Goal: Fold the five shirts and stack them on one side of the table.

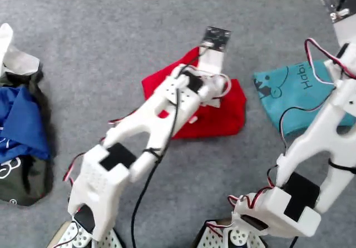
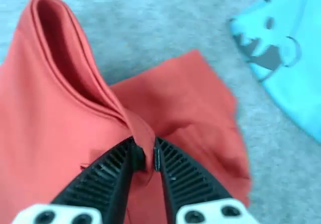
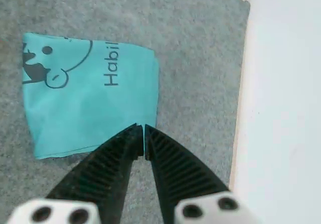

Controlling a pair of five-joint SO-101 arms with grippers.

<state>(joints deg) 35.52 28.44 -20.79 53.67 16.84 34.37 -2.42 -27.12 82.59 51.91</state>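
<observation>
A red shirt lies partly folded in the middle of the grey table. My left gripper is shut on a raised fold of the red shirt, lifting it into a ridge. In the high view the left arm stretches over this shirt. A folded teal shirt with a printed animal lies at the right. My right gripper is shut on nothing and hangs above the teal shirt. Its arm covers part of the teal shirt.
A heap of unfolded shirts, blue, black and white, sits at the table's left edge. The table's right edge runs close to the teal shirt. Bare grey cloth stretches across the back.
</observation>
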